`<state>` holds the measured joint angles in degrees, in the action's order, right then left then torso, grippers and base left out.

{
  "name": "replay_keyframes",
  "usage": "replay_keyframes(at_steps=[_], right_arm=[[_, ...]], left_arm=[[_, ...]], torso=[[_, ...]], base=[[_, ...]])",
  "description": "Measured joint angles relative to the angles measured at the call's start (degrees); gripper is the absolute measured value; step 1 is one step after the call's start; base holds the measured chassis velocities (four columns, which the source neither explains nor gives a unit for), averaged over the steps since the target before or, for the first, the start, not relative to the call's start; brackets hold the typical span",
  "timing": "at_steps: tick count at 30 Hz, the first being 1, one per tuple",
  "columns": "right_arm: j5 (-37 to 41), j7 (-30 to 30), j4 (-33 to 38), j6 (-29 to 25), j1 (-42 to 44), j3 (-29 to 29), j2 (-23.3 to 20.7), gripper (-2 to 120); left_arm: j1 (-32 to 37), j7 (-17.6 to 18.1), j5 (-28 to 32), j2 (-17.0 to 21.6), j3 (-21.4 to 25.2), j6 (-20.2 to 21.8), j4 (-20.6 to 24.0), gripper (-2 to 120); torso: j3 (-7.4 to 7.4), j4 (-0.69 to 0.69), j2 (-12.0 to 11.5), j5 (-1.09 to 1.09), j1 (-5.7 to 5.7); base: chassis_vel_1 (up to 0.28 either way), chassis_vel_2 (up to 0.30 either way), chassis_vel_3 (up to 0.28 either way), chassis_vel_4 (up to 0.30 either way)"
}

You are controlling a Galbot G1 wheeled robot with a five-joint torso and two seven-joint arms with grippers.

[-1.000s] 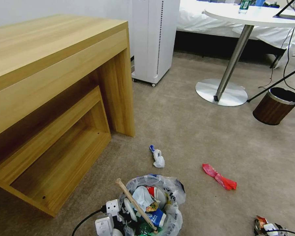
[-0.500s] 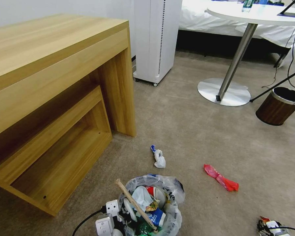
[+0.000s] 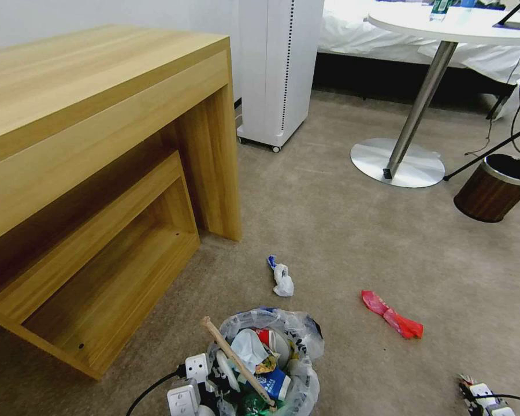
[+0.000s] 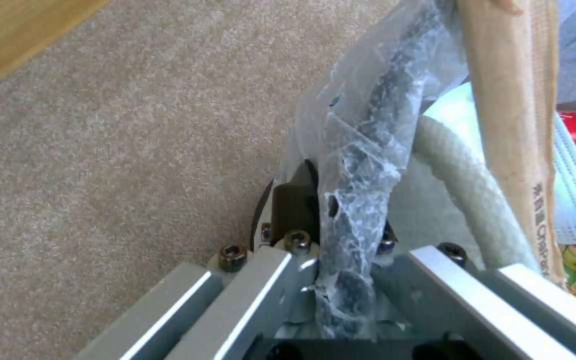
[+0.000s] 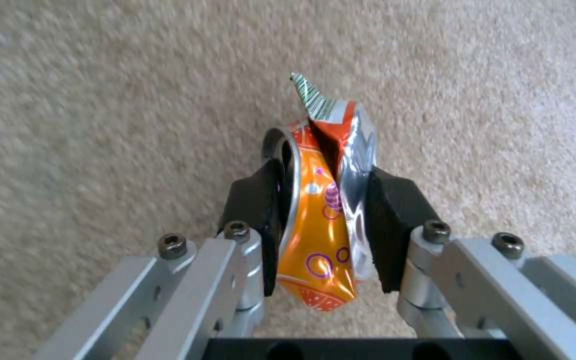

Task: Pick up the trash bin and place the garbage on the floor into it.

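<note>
The left claw (image 4: 331,250) is clenched on the rim of the trash bin (image 3: 297,346), its dark pads pinching the bin's edge and the translucent plastic liner (image 4: 361,165) between them. In the head view this claw sits at the lower centre of the frame, against the bin's left side. The bin is packed: a wooden stick (image 3: 237,361) leans diagonally across its mouth, with a white slipper (image 4: 461,175), a red paper cup (image 3: 266,337), a blue-white carton (image 3: 276,382) and a pale blue face mask beside it.

The right claw (image 5: 328,200) grasps an orange wrapper (image 5: 318,220) with a silver inner face, squeezed upright between its two black pads above bare carpet (image 3: 341,231). In the head view this claw is at the lower right corner of the frame (image 3: 482,398), well apart from the bin.

On the carpet just beyond the bin, near the centre of the frame, lies a white and blue crumpled scrap (image 3: 281,277). To its right lies a red wrapper (image 3: 392,315), flat on the floor.

A wooden desk (image 3: 98,144) fills the left half of the frame. A white appliance (image 3: 277,69) on casters stands at the upper centre. At the upper right are a round white table (image 3: 445,26) on a metal pedestal and, at the right edge, a brown wood-grain bin (image 3: 494,188).
</note>
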<state>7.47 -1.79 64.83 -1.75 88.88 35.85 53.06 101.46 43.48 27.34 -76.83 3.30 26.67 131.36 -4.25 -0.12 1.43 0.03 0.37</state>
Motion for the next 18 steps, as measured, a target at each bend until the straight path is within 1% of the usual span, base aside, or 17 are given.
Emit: replay_keyframes(at_steps=[1, 3, 5, 6, 7, 8, 9, 10, 11, 13, 14, 15, 16, 18], right_arm=[[0.5, -0.3, 0.2, -0.2, 0.1, 0.1, 0.0, 25], [2.6, -3.0, 1.9, -1.0, 0.9, 0.9, -0.3, 25], [3.4, -3.8, 2.4, -1.3, 1.1, 1.1, -0.5, 25], [5.6, -5.6, 3.7, -2.2, 1.7, 1.6, -0.9, 25], [5.6, -5.6, 3.7, -2.2, 1.7, 1.6, -0.9, 25], [7.8, -7.8, 5.9, -3.4, 2.6, 2.2, -1.6, 25], [8.3, -8.2, 6.6, -3.7, 2.8, 2.3, -1.8, 25], [10.6, -9.5, 8.8, -4.9, 3.6, 2.7, -2.7, 25], [10.6, -9.5, 8.8, -4.9, 3.6, 2.7, -2.7, 25], [13.3, -10.9, 10.7, -6.2, 3.9, 3.0, -3.4, 24], [17.8, -14.2, 12.2, -9.7, 3.5, 3.2, -4.6, 24], [20.0, -15.7, 12.8, -11.4, 3.2, 3.1, -5.1, 24], [20.0, -15.7, 12.8, -11.4, 3.2, 3.1, -5.1, 24], [24.7, -19.6, 14.8, -13.7, 3.0, 3.1, -6.8, 24]], left_arm=[[0.0, 0.0, 0.0, 0.0, 0.0, 0.0, 0.0, 0], [0.0, -0.1, 0.0, 0.0, 0.0, -0.1, 0.0, 0], [-0.1, -0.1, 0.0, 0.0, -0.1, -0.2, 0.0, 0], [-0.1, -0.2, 0.0, 0.1, -0.1, -0.2, 0.0, 0], [-0.1, -0.2, 0.0, 0.1, -0.1, -0.2, 0.0, 0], [-0.2, -0.2, 0.2, 0.3, -0.1, -0.2, 0.0, 0], [-0.2, -0.2, 0.3, 0.4, -0.1, -0.2, 0.0, 0], [-0.2, -0.2, 0.4, 0.4, -0.1, -0.3, 0.1, 0], [-0.2, -0.2, 0.4, 0.4, -0.1, -0.3, 0.1, 0], [-0.3, -0.2, 0.7, 0.4, -0.1, -0.3, 0.1, 0], [-0.6, -0.1, 1.2, 0.3, -0.1, -0.3, 0.4, 0], [-0.7, 0.0, 1.5, 0.2, 0.0, -0.3, 0.5, 0], [-0.7, 0.0, 1.5, 0.2, 0.0, -0.3, 0.5, 0], [-1.7, 0.2, 2.4, -0.4, 0.2, -0.3, 1.2, 0]], torso=[[0.00, 0.00, 0.0, -0.01, 0.00], [0.00, 0.00, 0.0, -0.01, 0.00], [0.00, 0.00, 0.0, -0.01, 0.00], [0.00, 0.00, 0.0, -0.01, 0.00], [0.00, 0.00, 0.0, -0.01, 0.00], [0.00, -0.01, 0.0, -0.01, 0.00], [0.00, 0.00, 0.0, -0.01, 0.00], [0.00, 0.00, 0.0, -0.03, 0.00], [0.00, 0.00, 0.0, -0.03, 0.00], [0.00, 0.00, 0.0, -0.02, 0.00], [0.00, 0.00, 0.0, -0.03, 0.00], [0.00, 0.00, 0.0, -0.02, 0.00], [0.00, 0.00, 0.0, -0.02, 0.00], [0.00, 0.02, 0.0, -0.03, 0.00]], base=[[0.000, 0.000, 0.000, 0.000], [0.000, 0.000, 0.000, 0.000], [0.000, 0.000, 0.000, 0.000], [0.000, 0.000, 0.000, 0.000], [0.000, 0.000, 0.000, 0.000], [0.000, 0.000, 0.000, 0.000], [0.000, 0.000, 0.000, 0.000], [0.000, 0.000, 0.000, 0.000], [0.000, 0.000, 0.000, 0.000], [0.000, 0.000, 0.000, 0.000], [0.000, 0.000, 0.000, 0.000], [0.000, 0.000, 0.000, 0.000], [0.000, 0.000, 0.000, 0.000], [0.000, 0.000, 0.000, 0.000]])
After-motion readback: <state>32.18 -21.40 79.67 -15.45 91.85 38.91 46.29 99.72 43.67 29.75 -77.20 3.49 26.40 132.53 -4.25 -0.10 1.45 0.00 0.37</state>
